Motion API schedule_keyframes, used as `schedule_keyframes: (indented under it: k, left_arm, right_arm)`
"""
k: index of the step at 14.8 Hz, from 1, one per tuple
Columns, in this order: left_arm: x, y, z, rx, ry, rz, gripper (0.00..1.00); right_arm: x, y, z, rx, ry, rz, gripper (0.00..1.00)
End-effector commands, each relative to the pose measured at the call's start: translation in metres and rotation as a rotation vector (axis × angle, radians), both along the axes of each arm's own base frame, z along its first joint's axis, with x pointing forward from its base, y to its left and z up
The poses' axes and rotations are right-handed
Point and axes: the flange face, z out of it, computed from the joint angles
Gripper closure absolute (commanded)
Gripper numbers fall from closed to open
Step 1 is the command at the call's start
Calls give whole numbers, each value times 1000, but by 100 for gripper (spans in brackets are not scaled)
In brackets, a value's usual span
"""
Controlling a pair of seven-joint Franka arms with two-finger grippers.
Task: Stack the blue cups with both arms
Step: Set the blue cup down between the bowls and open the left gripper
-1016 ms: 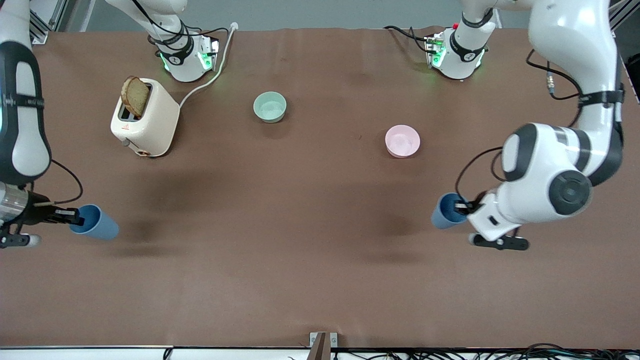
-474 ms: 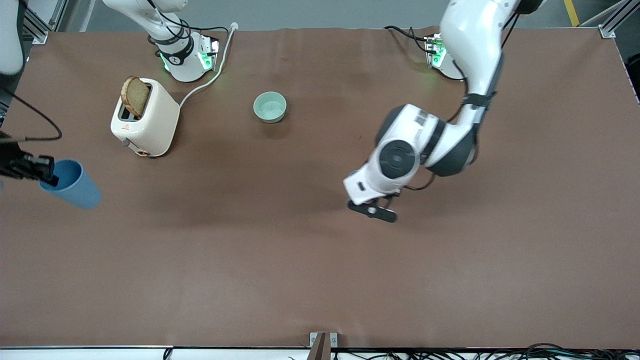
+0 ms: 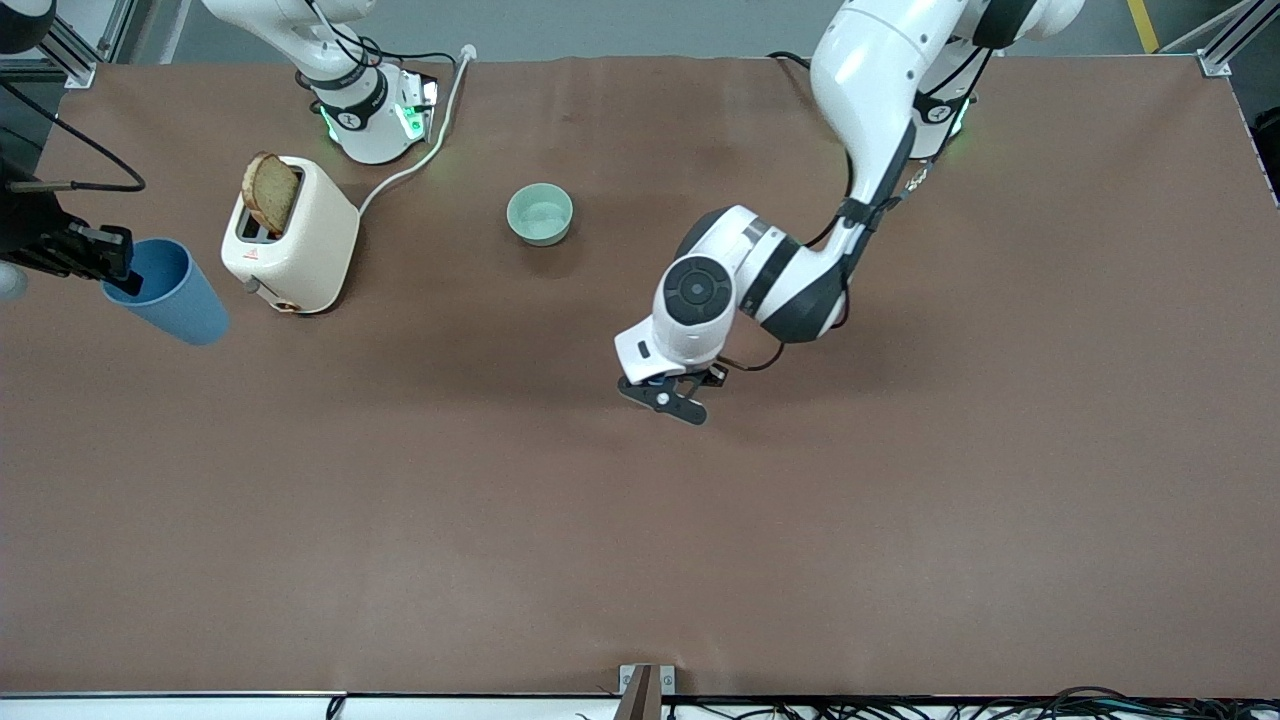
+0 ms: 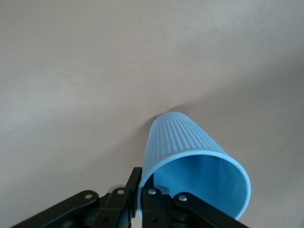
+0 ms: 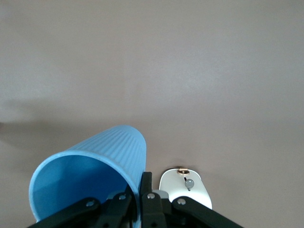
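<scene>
My left gripper (image 4: 141, 179) is shut on the rim of a ribbed blue cup (image 4: 190, 152), with one finger inside and one outside. It holds the cup tilted over the middle of the table. In the front view the left arm's wrist (image 3: 690, 300) hides that gripper and its cup. My right gripper (image 3: 110, 262) is shut on the rim of the second blue cup (image 3: 170, 295). It holds that cup tilted over the right arm's end of the table, beside the toaster. The right wrist view shows the same grip (image 5: 141, 186) on this cup (image 5: 95, 166).
A cream toaster (image 3: 290, 240) with a bread slice (image 3: 270, 192) stands near the right arm's base; its cable runs to the table's edge. A mint-green bowl (image 3: 540, 213) sits toward the middle. The pink bowl is hidden under the left arm.
The left arm has swung its cup from the left arm's end of the table to over the middle. The right gripper has carried its cup to beside the toaster.
</scene>
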Motion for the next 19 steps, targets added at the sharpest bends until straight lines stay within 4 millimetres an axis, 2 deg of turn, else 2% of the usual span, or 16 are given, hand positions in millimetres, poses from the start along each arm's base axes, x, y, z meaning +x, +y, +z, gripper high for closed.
schedule_keyframes:
  k: [1,2,4,6,7,8,9,10,12,15,17,19]
  left_arm:
    - [-6,-14,1,-9,-4,-22,99]
    - [-18,-25,-5,-12,9,-45,99]
    - [-22,-29,-7,-14,14,-62,98]
    - [-26,-33,-7,-20,20,-69,89]
    - [-27,-33,-8,-19,21,-69,75]
    - [-25,-31,-8,-18,20,-68,42]
    - [-26,-32,-7,-17,19,-72,29]
    - [-26,-33,-4,-23,16,-68,0]
    - [-26,-33,11,-30,10,-66,0]
    - [-15,-14,75,-44,1,-46,0]
    - [-1,18,134,-56,-12,-6,0]
    - [28,68,179,-72,-44,71,0]
  right_arm:
    - [-3,1,21,-9,-29,-13,99]
    - [-3,1,24,-9,-25,-13,99]
    - [-5,2,26,-7,-3,-11,100]
    - [-11,3,21,-10,50,-7,100]
    - [-14,8,20,-18,73,0,100]
    - [-16,8,18,-18,98,1,100]
    - [-18,9,16,-16,117,-3,99]
    - [-18,9,16,-16,118,-3,99]
    - [-17,8,13,-13,120,-2,98]
    - [-15,7,10,-4,121,-1,98]
    - [-15,8,10,-4,118,1,98]
    - [-15,9,9,-4,121,-5,99]
